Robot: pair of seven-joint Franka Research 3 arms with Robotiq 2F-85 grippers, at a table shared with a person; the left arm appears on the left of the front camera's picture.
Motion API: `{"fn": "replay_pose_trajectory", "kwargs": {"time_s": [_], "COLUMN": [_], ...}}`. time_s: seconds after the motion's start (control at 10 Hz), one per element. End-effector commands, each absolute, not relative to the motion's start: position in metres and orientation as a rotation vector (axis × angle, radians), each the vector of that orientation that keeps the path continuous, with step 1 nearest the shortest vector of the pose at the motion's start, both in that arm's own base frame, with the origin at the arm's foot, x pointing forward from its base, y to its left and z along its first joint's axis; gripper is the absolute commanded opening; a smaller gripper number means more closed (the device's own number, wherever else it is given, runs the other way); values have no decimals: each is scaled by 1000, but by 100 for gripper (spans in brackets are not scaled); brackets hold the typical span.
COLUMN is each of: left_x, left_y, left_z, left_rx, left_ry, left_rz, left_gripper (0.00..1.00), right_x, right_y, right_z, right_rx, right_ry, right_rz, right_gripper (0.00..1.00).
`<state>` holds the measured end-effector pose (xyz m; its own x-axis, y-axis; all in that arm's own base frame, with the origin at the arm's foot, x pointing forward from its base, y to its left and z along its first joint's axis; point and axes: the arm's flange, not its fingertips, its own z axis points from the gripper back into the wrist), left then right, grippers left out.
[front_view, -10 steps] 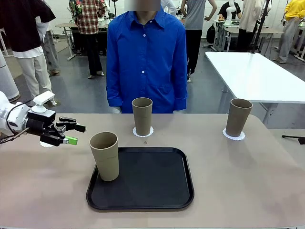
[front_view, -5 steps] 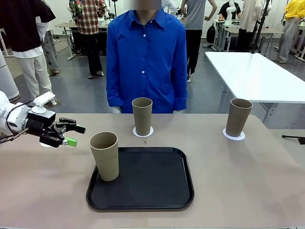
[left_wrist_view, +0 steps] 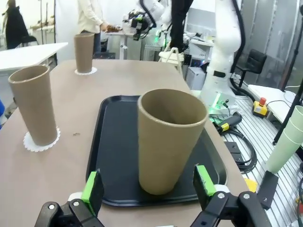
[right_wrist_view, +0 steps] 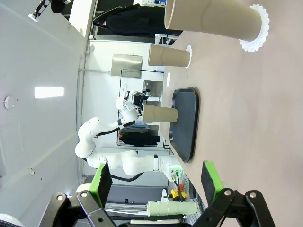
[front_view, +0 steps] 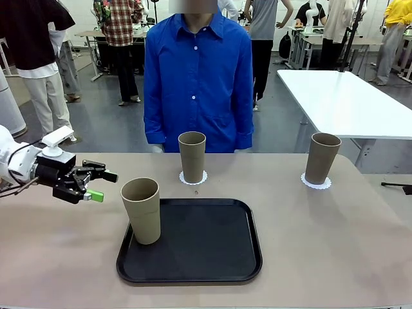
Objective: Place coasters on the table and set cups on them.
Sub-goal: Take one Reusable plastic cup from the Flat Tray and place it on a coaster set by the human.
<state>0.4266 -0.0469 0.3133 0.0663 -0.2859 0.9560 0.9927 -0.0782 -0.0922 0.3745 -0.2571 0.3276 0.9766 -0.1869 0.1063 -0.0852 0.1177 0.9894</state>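
- Left gripper [front_view: 96, 185] jaws apart, empty.
- Cup [front_view: 141, 210] on tray's left side: upright, at its 4 o'clock, near.
- Right gripper [right_wrist_view: 156, 182] jaws apart, well away.

The front camera sits on the robot's side, above the tabletop [front_view: 335, 244], facing the person across it. The left wrist camera looks low and close along its fingers [left_wrist_view: 93, 189] at the tray [left_wrist_view: 113, 156] and nearest cup [left_wrist_view: 168, 142]. The right wrist camera, rolled sideways, looks from farther off along the same tabletop [right_wrist_view: 246, 118], sharing tray [right_wrist_view: 185, 123] and cups.
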Motion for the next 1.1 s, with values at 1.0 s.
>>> {"fn": "replay_pose_trajectory", "kwargs": {"time_s": [1.0], "left_x": [413], "left_y": [-84], "left_z": [241], "left_rx": [-1192], "left_ry": [-1014], "left_rz": [-1370], "left_gripper": [100], "right_x": [374], "right_y": [-257], "right_z": [327], "right_rx": [1447], "right_ry": [-215], "right_rz": [-78], "right_gripper": [100]}}
